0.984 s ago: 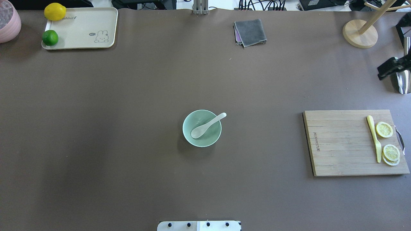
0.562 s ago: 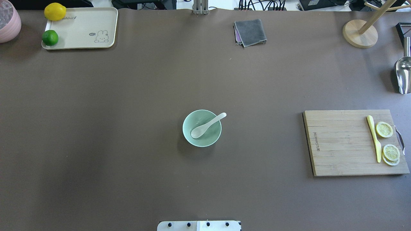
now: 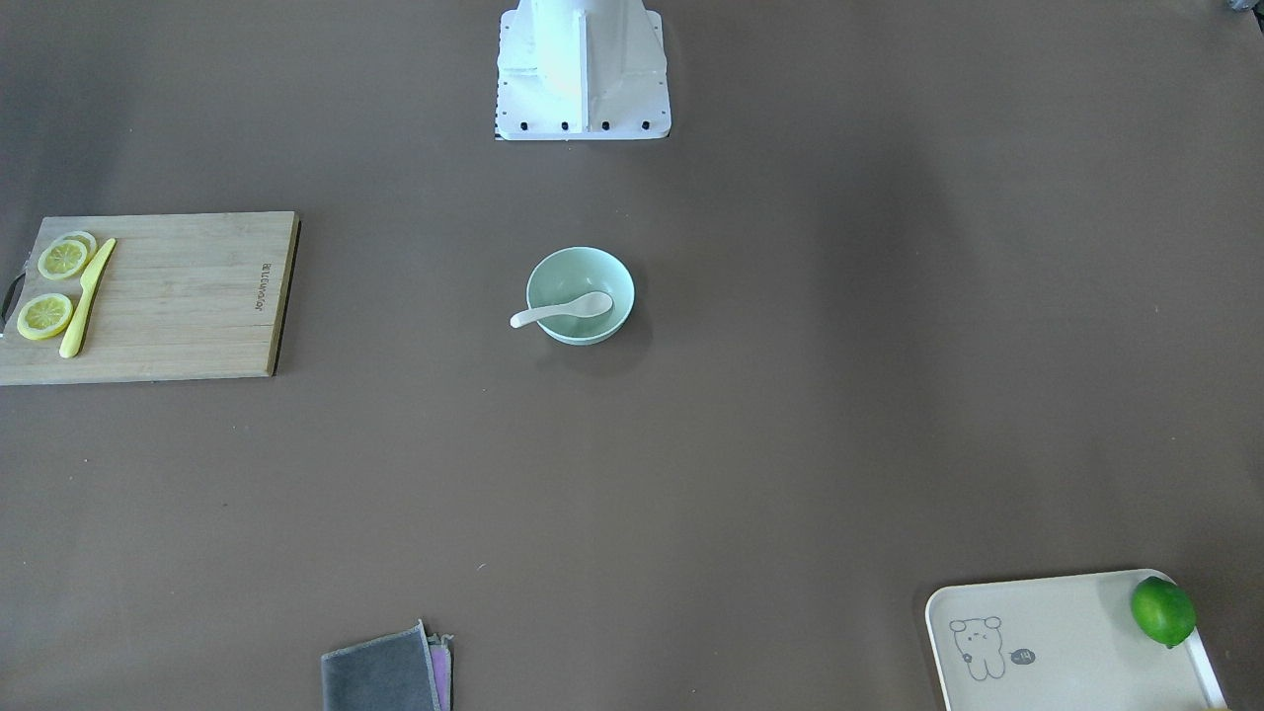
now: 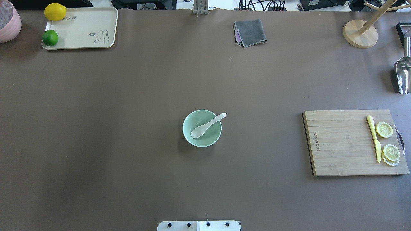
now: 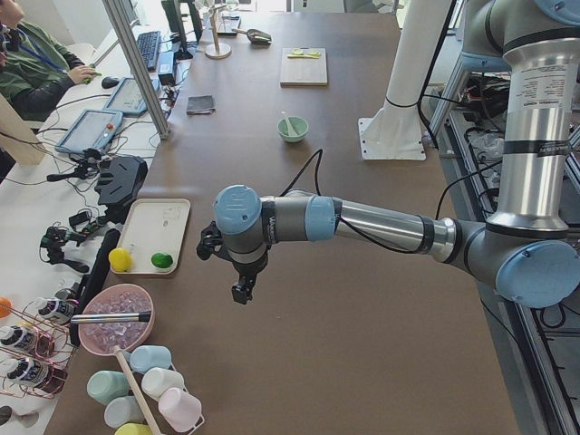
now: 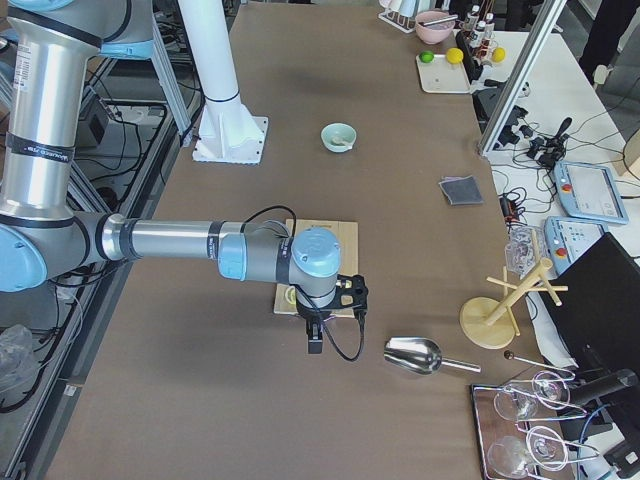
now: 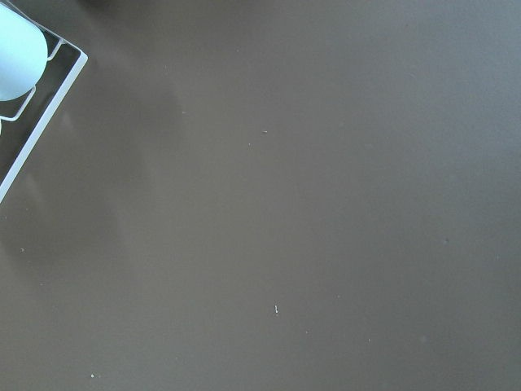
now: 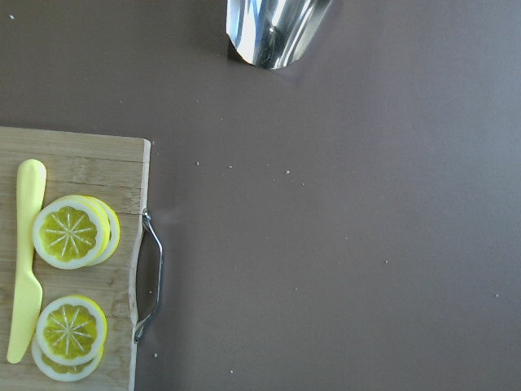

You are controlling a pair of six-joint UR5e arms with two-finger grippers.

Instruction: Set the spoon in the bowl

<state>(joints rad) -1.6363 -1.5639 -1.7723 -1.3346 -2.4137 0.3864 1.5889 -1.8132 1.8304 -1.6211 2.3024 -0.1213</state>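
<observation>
The brown table (image 4: pixel 128 96) holds everything. The left gripper (image 5: pixel 240 292) and right gripper (image 6: pixel 314 345) hang over its two ends, well apart from the middle. Both are open. The green bowl (image 4: pixel 184 130) sits in the middle. The white spoon (image 4: pixel 205 126) lies in it, with its handle leaning on the rim. The job looks done, so no next move seems needed.

Small white soup spoon (image 4: pixel 208 125) sits in the round mint-green bowl (image 4: pixel 207 139), handle over its rim. Well off to the bowl's right is a bamboo cutting board (image 4: pixel 340 144) carrying a yellow plastic knife (image 4: pixel 374 138) and lemon slices (image 4: pixel 384 129). Beyond the bowl there's a folded grey cloth (image 4: pixel 250 32), and far-left of it a cream rectangular tray (image 4: pixel 80 29).
</observation>
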